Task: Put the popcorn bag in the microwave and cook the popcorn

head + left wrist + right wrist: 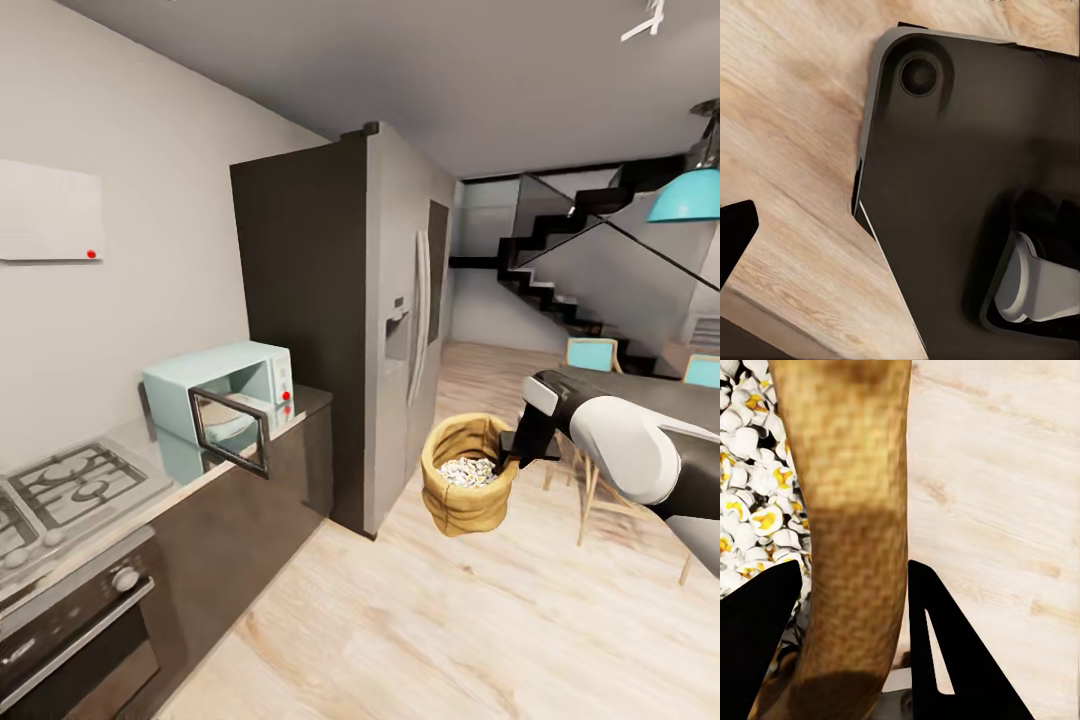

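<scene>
Two black fingers [765,637] of the right gripper [512,447] pinch the popcorn bag's [468,488] rolled rim, holding it (white popped popcorn [468,471] inside) above wooden floor [420,620], well right of the open microwave [222,392] on the countertop [130,440]. Left gripper's opening: cannot tell.

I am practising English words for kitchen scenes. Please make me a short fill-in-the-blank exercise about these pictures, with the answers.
1. The right gripper holds the popcorn bag by its ____.
2. The microwave door stands ____.
3. The popcorn in the bag is white and ____.
4. The bag hangs above the wooden ____.

Answers: rim; open; yellow; floor
</scene>
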